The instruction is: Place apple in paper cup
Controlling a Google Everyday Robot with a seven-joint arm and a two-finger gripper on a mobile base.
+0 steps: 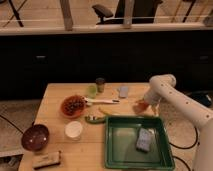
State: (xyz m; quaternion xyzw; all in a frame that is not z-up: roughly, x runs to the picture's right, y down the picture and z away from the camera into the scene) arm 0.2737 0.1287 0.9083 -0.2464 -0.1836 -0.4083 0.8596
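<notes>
Although the near-left corner holds only a flat brown box (46, 160) and a dark maroon bowl (35, 137), the paper cup (73, 130) stands just beyond them, upright with its mouth open and nothing over it. To its right lies a green tray (108, 150) with a grey-blue sponge (145, 140) in it. Past the tray's far rim, on the right, the gripper (142, 107) is down at the orange-red apple (138, 106), likely for a grasp; whether it is pinching the fruit I cannot tell. Apple and cup are well apart, with the tray's corner and a green utensil (95, 119) between them, so the carry probably wants height. Farther left sits an orange bowl of dark bits (73, 105), then a pale green ball (92, 90) and a dark can (100, 84).
</notes>
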